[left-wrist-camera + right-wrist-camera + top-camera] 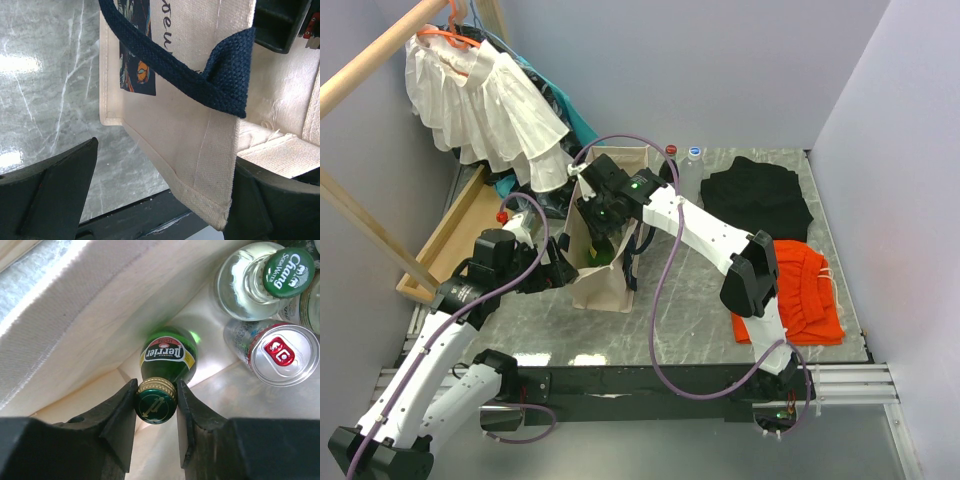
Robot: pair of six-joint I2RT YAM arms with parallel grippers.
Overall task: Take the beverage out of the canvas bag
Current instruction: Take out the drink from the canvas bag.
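The cream canvas bag (605, 288) with navy strap handles stands upright at the table's left centre. My right gripper (603, 215) reaches down into its open top. In the right wrist view this gripper (156, 390) is shut on the capped neck of a green Perrier bottle (167, 356) standing inside the bag. My left gripper (560, 270) is at the bag's left side. In the left wrist view it (167, 155) is open wide, with the bag's rim corner (200, 165) between the jaws and resting against the right finger (265, 205). A navy strap (200, 80) hangs over the bag wall.
Inside the bag there are also a clear Chang bottle (250, 285) and a silver can (282, 352). A black garment (757, 195) and an orange one (800, 295) lie to the right. A white ruffled garment (485, 100) hangs at the back left over a wooden tray (455, 240).
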